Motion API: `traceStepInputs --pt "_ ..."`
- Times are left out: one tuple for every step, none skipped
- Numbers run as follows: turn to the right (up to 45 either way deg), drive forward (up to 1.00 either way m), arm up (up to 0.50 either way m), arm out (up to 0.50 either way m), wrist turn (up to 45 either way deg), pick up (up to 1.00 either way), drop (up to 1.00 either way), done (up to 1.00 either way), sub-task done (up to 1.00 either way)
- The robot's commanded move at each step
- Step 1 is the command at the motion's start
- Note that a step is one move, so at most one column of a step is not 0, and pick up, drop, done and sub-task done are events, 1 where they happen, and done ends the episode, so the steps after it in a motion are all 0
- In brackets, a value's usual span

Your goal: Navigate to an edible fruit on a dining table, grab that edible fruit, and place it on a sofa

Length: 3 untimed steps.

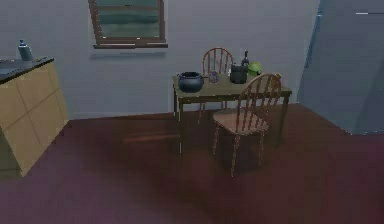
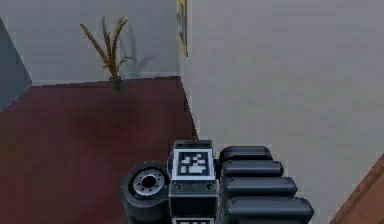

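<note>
Looks like the drive-up step to me, with the grab to come after. The dining table [image 1: 212,92] sits across the room, a bit right of centre in the forward view, with plenty of open dark red floor [image 1: 120,170] leading up to it. A tall grey unit [image 1: 345,65] stands near the table's right end, so that gap looks tight. The near wooden chair [image 1: 250,112] blocks the front edge and a second chair [image 1: 217,60] stands behind the table. I'd come in at the left end, then turn so the arm side faces the top. There's a dark round pot [image 1: 190,81] there, so mind it on the reach. The target, I reckon, is the small yellow-green blob [image 1: 254,69] at the far right of the tabletop, just beside a dark jug-like thing [image 1: 238,72]. It's too small to swear it's a fruit.

In the arm side view the arm [image 2: 250,185] sits low by a plain white wall [image 2: 290,70]. The gripper [image 2: 147,190] is a dark lump left of the white marker square [image 2: 192,163]. I can't make out its far end, so I can't tell how the fingers stand or whether it holds anything. Also around: a wooden counter [image 1: 30,105], a window [image 1: 127,22] and a dried plant [image 2: 112,50]
</note>
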Motion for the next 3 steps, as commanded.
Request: traceStepInputs --pt "-6.0 0.00 0.00 0.00 0.0 0.00 0.00 0.00 0.00" --pt "0.0 0.10 0.00 0.00 0.0 0.00 0.00 0.00 0.00" --pt "-45.0 0.00 0.00 0.00 0.0 0.00 0.00 0.00 0.00"
